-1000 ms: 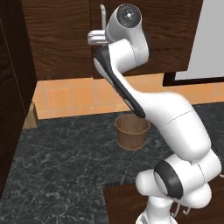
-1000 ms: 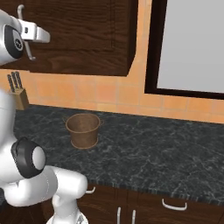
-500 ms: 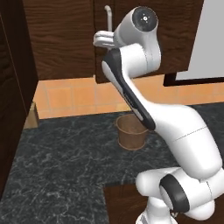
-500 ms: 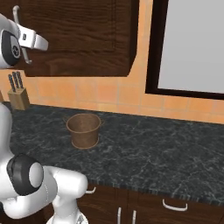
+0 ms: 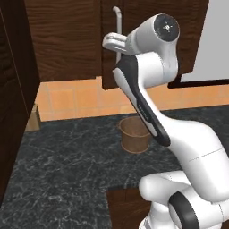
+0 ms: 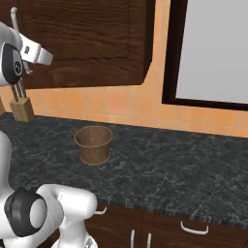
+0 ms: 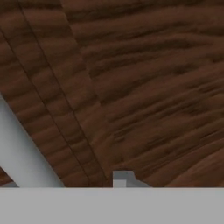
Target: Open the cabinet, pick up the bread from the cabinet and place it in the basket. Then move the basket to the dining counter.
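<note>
The dark wood-grain cabinet hangs above the worktop, with a vertical silver bar handle on its door. My gripper is up at that handle; the fingers are hidden behind the white hand, so their state is unclear. In the hand view the cabinet door is very close and the handle crosses the lower left. The door's handle edge seems to stand slightly out from its neighbour. The brown basket stands upright on the worktop below. The bread is hidden.
A black marbled worktop runs under the cabinets, backed by orange tiles. A knife block stands at its left end against the wall. A dark tall side panel closes the left. A framed window sits to the right.
The arm's upper joint has swung right and a little down. The hand has shifted slightly right while staying at the handle. The basket has not moved.
</note>
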{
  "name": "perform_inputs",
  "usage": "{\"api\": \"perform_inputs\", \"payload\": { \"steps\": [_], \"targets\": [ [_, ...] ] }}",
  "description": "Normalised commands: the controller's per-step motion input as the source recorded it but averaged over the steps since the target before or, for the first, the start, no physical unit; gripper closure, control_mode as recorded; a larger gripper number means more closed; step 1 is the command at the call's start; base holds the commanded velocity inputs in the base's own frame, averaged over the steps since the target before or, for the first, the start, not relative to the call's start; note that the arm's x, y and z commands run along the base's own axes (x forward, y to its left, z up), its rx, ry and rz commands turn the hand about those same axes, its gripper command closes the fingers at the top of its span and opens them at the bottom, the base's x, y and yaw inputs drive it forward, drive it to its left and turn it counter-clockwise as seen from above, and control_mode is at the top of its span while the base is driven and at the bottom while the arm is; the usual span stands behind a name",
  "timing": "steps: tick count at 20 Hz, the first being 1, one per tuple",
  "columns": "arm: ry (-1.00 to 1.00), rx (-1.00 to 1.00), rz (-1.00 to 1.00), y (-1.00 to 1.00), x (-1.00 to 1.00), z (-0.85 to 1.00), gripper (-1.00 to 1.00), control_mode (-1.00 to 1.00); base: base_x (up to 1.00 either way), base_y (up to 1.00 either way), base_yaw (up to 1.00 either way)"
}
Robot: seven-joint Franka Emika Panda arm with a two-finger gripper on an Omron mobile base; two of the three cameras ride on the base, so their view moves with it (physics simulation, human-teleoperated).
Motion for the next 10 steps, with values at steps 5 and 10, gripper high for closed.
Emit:
{"api": "perform_inputs", "payload": {
  "steps": [5,10],
  "targets": [
    [0.04,0.05,0.0,-1.0,-0.11,0.0,1.0,-1.0,0.0,0.0,0.0],
    [0.01,0.0,0.05,-1.0,-0.19,-0.15,1.0,-1.0,0.0,0.0,0.0]
  ]
}}
